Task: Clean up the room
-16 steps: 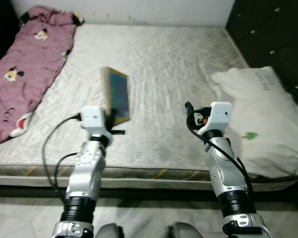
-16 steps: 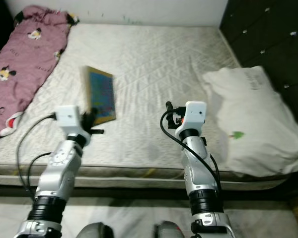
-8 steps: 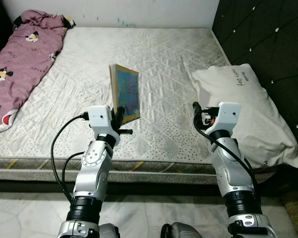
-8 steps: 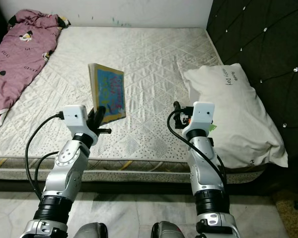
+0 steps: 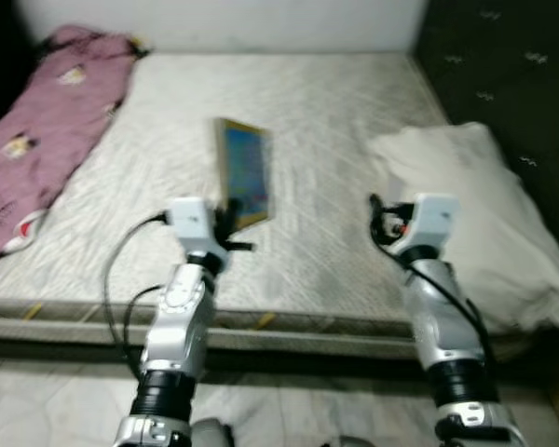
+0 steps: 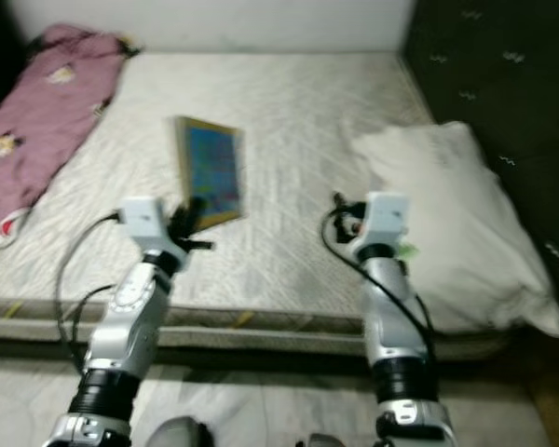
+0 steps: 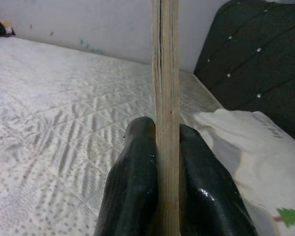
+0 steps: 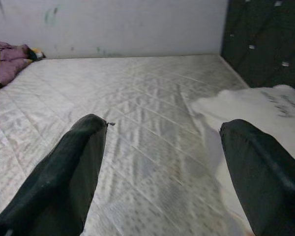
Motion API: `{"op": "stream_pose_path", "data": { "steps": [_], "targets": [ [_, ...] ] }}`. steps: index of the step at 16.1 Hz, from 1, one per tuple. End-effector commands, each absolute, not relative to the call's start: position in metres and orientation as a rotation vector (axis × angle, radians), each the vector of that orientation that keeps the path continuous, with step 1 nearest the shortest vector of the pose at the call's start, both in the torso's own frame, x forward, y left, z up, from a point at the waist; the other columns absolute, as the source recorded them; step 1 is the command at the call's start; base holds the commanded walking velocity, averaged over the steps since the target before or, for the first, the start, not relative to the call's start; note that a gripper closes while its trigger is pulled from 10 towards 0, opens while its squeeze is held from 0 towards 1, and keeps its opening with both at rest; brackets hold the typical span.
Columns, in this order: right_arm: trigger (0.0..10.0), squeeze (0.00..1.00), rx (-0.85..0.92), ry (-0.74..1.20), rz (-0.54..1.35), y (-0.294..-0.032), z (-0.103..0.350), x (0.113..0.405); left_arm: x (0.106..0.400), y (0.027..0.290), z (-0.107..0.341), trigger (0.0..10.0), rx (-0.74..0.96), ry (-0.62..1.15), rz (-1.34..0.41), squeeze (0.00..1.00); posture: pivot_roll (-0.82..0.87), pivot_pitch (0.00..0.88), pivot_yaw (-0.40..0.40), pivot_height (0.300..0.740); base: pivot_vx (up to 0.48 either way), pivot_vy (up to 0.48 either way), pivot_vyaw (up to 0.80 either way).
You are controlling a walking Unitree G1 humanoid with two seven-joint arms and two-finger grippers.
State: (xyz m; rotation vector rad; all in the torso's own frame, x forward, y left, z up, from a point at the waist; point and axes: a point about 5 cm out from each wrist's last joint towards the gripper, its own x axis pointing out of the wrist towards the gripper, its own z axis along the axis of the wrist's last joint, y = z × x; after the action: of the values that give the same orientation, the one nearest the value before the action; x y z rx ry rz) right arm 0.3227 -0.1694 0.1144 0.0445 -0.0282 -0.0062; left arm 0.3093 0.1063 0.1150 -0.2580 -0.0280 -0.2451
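Observation:
My left gripper (image 5: 229, 221) is shut on the lower edge of a thin book (image 5: 244, 174) with a blue cover, held upright above the front part of the mattress (image 5: 317, 102). In the left wrist view the two black fingers (image 7: 135, 172) squeeze the book's pale page edge (image 7: 166, 73). My right gripper (image 8: 160, 162) stands open over the mattress with nothing between its fingers (image 8: 64, 172), close to the white pillow (image 5: 475, 205).
A pink blanket (image 5: 47, 121) with cartoon prints lies along the left side of the mattress. A dark tufted headboard (image 5: 503, 65) rises at the right behind the pillow. The mattress front edge (image 5: 289, 321) meets a pale tiled floor (image 5: 56, 391).
The whole picture has shifted and blurred, so the camera moved. The left gripper still holds the book upright and the right gripper stays open.

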Motion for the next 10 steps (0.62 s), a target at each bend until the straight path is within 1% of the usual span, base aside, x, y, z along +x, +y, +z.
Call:
{"op": "stream_pose_path", "data": {
  "steps": [1,2,5,10],
  "targets": [
    [10.0,0.0,0.053,-0.042,0.027,-0.1575,0.1178,0.3245,0.3134,0.1198,0.1268,10.0,-0.247,-0.083,-0.208,0.0,-0.05,0.041,0.019,0.74,0.364,0.0,0.0],
    [10.0,0.0,0.052,-0.042,0.028,-0.1575,0.1177,0.3243,0.3133,0.1197,0.1261,10.0,-0.25,-0.076,-0.204,0.0,-0.04,0.041,0.018,0.74,0.304,0.0,0.0],
    [10.0,0.0,0.049,-0.041,0.027,-0.1577,0.117,0.3237,0.3138,0.121,0.1253,10.0,-0.247,-0.075,-0.169,0.0,-0.04,0.041,0.019,0.74,0.0,0.0,0.0],
    [10.0,0.0,0.049,-0.04,0.023,-0.1589,0.1165,0.3243,0.3147,0.1211,0.1253,10.0,-0.241,-0.069,-0.167,0.0,-0.04,0.044,0.02,0.74,0.0,0.0,0.0]
  ]
}}
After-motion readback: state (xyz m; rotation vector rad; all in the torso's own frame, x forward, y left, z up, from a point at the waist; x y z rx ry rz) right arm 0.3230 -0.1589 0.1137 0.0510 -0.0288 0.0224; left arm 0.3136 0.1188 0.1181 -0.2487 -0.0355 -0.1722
